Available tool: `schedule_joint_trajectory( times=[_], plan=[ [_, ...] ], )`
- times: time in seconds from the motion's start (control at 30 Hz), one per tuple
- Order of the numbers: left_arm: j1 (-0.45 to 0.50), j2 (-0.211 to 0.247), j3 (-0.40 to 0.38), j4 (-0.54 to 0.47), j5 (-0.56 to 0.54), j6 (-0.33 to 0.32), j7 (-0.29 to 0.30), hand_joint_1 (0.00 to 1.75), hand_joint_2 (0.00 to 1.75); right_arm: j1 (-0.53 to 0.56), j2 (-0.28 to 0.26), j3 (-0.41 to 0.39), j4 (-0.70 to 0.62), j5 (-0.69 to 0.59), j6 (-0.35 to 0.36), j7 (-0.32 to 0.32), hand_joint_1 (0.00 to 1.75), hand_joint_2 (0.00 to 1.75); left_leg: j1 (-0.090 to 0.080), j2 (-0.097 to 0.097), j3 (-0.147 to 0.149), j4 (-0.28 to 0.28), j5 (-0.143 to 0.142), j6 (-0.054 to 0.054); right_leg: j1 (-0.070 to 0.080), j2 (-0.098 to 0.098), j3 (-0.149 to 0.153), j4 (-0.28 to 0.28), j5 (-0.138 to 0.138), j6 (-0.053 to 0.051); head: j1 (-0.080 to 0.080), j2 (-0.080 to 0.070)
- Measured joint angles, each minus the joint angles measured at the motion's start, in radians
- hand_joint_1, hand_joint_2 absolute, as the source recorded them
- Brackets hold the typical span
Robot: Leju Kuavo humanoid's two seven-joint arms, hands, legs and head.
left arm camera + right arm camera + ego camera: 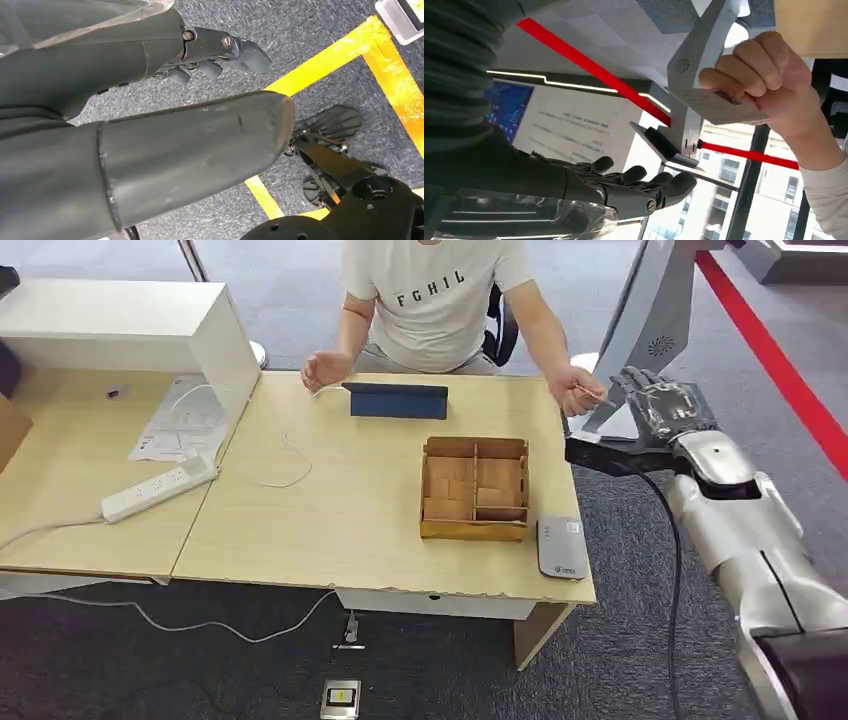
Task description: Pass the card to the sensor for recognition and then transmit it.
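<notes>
Head view: raised beyond the far right corner of the light wooden table (pixel 330 500), right hand (pixel 662 405), silver and dark, fingers apart, holding nothing. Just beside it, a person's hand (pixel 577 388) pinching the card (pixel 597 397), thin and pale, edge-on, over that table corner and apart from the robot's fingers. On the table: an open wooden box (pixel 474 488) split into compartments, a flat grey-white sensor (pixel 562 546) at the near right edge just beside the box, a dark blue folded tablet cover (pixel 397 400) near the far edge, a white power strip (pixel 160 488) with its cable at left, loose papers (pixel 175 420) under a white cabinet (pixel 130 325). Behind the right hand, a slanted grey stand (pixel 648 310) on grey carpet with a red stripe.

Left wrist view: left hand (pixel 210 55), matt dark grey, fingers curled in loosely on nothing, hanging above speckled grey carpet with yellow tape lines (pixel 385 65).

Right wrist view: right hand (pixel 624 187), dark fingers stretched out and bare, well apart from the card (pixel 719 106). Card a pale, flat rectangle with faint print, clamped between the person's hand (pixel 764 75) thumb and bent fingers, in front of the grey stand (pixel 696 65).
</notes>
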Motion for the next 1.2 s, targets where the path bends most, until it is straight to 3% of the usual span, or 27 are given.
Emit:
schedule_joint_trajectory(
  times=[0.4,0.43,0.47,0.5,0.67,0.7,0.73,0.77,0.8,1.2],
  plan=[
    [0.0,-0.001,0.0,0.0,0.003,-0.003,0.002,0.0,0.0,0.0,0.011,0.0,0.0,0.002,-0.004,0.01,0.0,1.75,0.0,0.0,0.0,0.0,0.0,0.0,0.0,0.0,0.0,0.0,0.0,0.0,0.0,0.0],
    [0.0,-0.001,0.0,0.0,0.003,-0.003,0.002,0.0,0.0,0.0,0.011,0.0,0.0,0.002,-0.005,0.011,0.0,0.0,0.0,0.0,0.0,0.0,0.0,0.0,0.0,0.0,0.0,0.0,0.0,0.0,0.0,0.0],
    [0.0,-0.001,0.0,0.0,0.003,-0.003,0.001,0.0,0.0,0.0,0.011,0.0,0.0,0.002,-0.005,0.011,0.0,0.0,0.0,0.0,0.0,0.0,0.0,0.0,0.0,0.0,0.0,0.0,0.0,0.0,0.0,0.0],
    [0.0,-0.001,0.0,0.0,0.003,-0.003,0.0,0.0,0.0,0.0,0.012,0.0,0.0,0.002,-0.005,0.009,0.0,1.75,0.0,0.0,0.0,0.0,0.0,0.0,0.0,0.0,0.0,0.0,0.0,0.0,0.0,0.0],
    [0.0,-0.001,0.0,0.0,0.004,-0.003,-0.003,0.0,0.0,0.0,0.014,0.0,0.0,-0.001,-0.006,0.0,0.0,1.75,0.0,0.0,0.0,0.0,0.0,0.0,0.0,0.0,0.0,0.0,0.0,0.0,0.0,0.0],
    [0.0,-0.001,0.0,0.0,0.004,-0.003,-0.004,0.0,0.0,0.0,0.014,0.0,0.0,-0.001,-0.007,0.0,0.07,1.75,0.0,0.0,0.0,0.0,0.0,0.0,0.0,0.0,0.0,0.0,0.0,0.0,0.0,0.0],
    [0.0,-0.001,0.0,0.0,0.004,-0.003,-0.005,0.0,0.0,0.0,0.014,0.0,0.0,0.0,-0.01,0.002,1.52,1.75,0.0,0.0,0.0,0.0,0.0,0.0,0.0,0.0,0.0,0.0,0.0,0.0,0.0,0.0],
    [0.0,-0.001,0.0,0.0,0.004,-0.003,-0.005,0.0,0.0,0.0,0.014,-0.001,0.0,0.002,-0.011,0.003,1.52,1.75,0.0,0.0,0.0,0.0,0.0,0.0,0.0,0.0,0.0,0.0,0.0,0.0,0.0,0.0],
    [0.0,-0.001,0.0,0.0,0.004,-0.003,-0.005,0.0,0.0,0.0,0.014,-0.001,0.0,0.005,-0.012,0.004,1.75,1.75,0.0,0.0,0.0,0.0,0.0,0.0,0.0,0.0,0.0,0.0,0.0,0.0,0.0,0.0],
    [0.0,-0.001,0.0,0.0,0.004,-0.003,-0.01,0.0,0.0,0.0,0.014,-0.001,0.0,0.008,-0.017,-0.013,1.75,1.75,0.0,0.0,0.0,0.0,0.0,0.0,0.0,0.0,0.0,0.0,0.0,0.0,0.0,0.0]
  ],
)
